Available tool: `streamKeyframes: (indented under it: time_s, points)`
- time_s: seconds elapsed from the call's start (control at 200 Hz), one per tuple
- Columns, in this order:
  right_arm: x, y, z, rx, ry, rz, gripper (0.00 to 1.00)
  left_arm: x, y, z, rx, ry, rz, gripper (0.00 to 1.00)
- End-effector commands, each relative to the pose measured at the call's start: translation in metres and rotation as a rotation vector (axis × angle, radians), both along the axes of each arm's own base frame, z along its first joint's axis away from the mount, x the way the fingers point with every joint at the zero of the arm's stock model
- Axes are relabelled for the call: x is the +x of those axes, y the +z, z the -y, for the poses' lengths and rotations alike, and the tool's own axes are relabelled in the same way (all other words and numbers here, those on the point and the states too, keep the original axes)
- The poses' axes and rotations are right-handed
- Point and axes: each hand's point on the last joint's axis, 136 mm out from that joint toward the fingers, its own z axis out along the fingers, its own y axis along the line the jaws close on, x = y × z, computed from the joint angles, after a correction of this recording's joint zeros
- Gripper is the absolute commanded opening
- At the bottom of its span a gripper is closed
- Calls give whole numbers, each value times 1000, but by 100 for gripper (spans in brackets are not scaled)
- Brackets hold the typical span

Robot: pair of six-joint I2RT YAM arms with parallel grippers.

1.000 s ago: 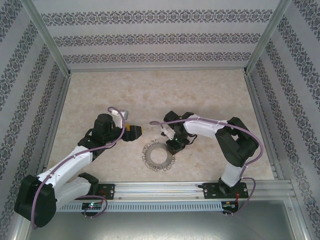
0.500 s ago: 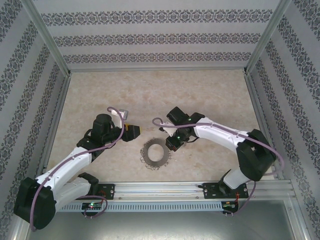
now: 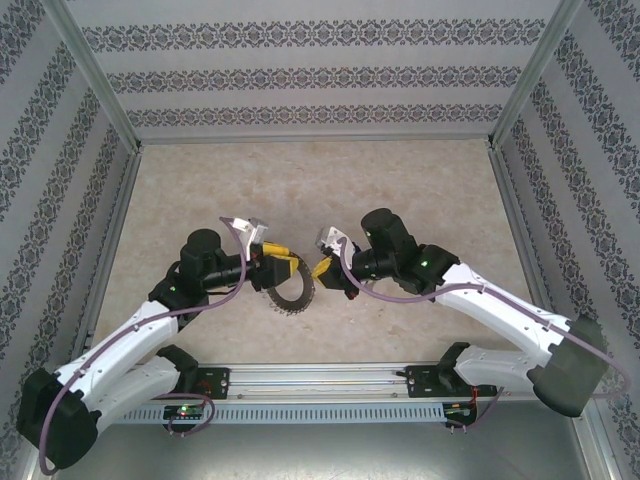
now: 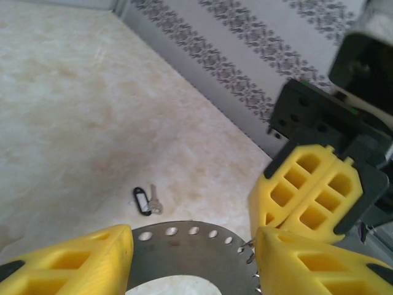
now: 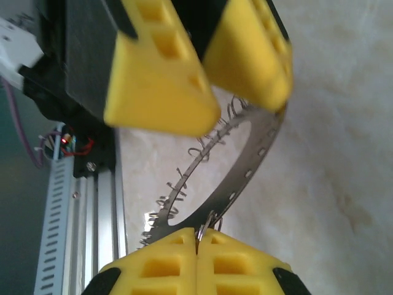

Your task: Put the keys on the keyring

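Observation:
The keyring [image 3: 293, 293] is a flat grey ring fringed with small wire loops, held tilted off the table. My left gripper [image 3: 283, 272] is part open at its band; in the left wrist view the keyring [image 4: 184, 258] spans the gap between my yellow fingers [image 4: 92, 258]. My right gripper [image 3: 322, 268] faces it from the right, shut on one wire loop at the rim. The right wrist view shows that loop pinched at my right gripper [image 5: 198, 236] below the keyring [image 5: 261, 153]. The keys [image 4: 147, 200], a short silver key with a dark oval tag, lie on the table beyond the ring.
The two grippers nearly touch: the right gripper's fingers [image 4: 307, 196] crowd the left wrist view, and the left gripper's fingers [image 5: 166, 92] hang over the ring in the right wrist view. An aluminium rail [image 3: 330, 380] runs along the near edge. Patterned walls [image 3: 320, 75] enclose the beige table [image 3: 300, 180].
The ring lay flat on the table a second ago. My right gripper has pinched a rim loop and raised the ring on edge, and my left gripper has moved up beside it, still part open.

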Motion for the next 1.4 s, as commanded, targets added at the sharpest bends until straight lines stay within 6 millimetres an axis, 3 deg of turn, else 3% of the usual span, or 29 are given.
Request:
streamKeyframes:
  time_s: [0.0,0.355,0.664,0.949,1.394]
  points:
    - [-9,35,-6,150,129,122,0,-22,40,10,-42,-115,206,54]
    - [-22,65,15,254,209,263,0,-60,59,4,138,-258,436,42]
    - [-27,61,21,240,230,290,0,-68,67,18,247,-378,584,36]
    - [-25,56,22,222,208,317,0,-70,50,31,395,-436,642,27]
    - [-26,44,17,149,203,353,0,-47,44,40,532,-336,746,30]
